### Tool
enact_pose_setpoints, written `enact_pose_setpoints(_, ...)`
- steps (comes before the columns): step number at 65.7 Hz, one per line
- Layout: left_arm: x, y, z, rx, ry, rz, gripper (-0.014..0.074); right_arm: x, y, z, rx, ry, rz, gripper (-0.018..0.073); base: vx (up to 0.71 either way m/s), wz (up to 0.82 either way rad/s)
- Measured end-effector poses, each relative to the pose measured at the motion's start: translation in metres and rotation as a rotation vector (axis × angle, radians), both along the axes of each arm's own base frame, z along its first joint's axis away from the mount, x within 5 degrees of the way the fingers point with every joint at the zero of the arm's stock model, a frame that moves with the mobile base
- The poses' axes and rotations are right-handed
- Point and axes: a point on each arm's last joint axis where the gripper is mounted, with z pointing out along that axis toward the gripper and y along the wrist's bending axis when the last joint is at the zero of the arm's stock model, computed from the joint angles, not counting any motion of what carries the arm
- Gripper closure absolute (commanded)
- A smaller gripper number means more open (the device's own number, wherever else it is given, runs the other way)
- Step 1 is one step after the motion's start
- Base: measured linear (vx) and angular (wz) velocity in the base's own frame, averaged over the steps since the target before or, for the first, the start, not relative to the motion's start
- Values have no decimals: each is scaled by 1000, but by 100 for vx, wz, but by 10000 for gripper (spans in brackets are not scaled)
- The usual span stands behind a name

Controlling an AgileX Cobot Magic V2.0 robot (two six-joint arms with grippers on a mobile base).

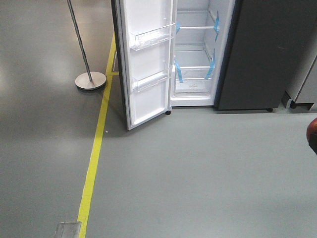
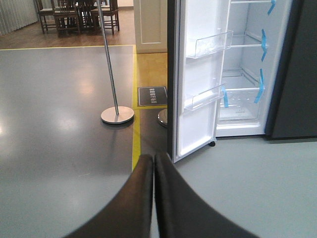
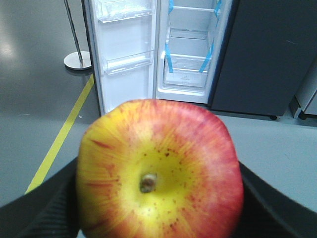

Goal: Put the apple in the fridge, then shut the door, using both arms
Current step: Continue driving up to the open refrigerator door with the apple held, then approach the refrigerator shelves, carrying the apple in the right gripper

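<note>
The apple (image 3: 158, 171), red with a yellow stem end, fills the right wrist view, and my right gripper (image 3: 158, 203) is shut on it, with black fingers (image 3: 44, 208) on either side. A red sliver of the apple (image 1: 312, 131) also shows at the right edge of the front view. Ahead stands the dark grey fridge (image 1: 267, 54). Its door (image 1: 148, 64) is swung open to the left, showing a white interior with blue tape strips. My left gripper (image 2: 154, 159) is shut on nothing, low over the floor, short of the door (image 2: 198, 89).
A metal pole on a round base (image 1: 90, 80) stands left of the door. A yellow floor line (image 1: 96, 148) runs toward the fridge. A light cabinet (image 1: 304, 84) sits right of the fridge. Chairs (image 2: 79, 15) are far back on the left.
</note>
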Motion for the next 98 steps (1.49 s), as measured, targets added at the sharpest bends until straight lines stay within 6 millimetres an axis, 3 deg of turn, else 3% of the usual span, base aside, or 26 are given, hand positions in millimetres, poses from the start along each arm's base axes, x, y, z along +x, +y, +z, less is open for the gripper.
enact_pose_setpoints(98, 0, 0, 0, 0, 0, 0, 602, 0, 0, 0, 0, 0, 0, 372, 10, 0)
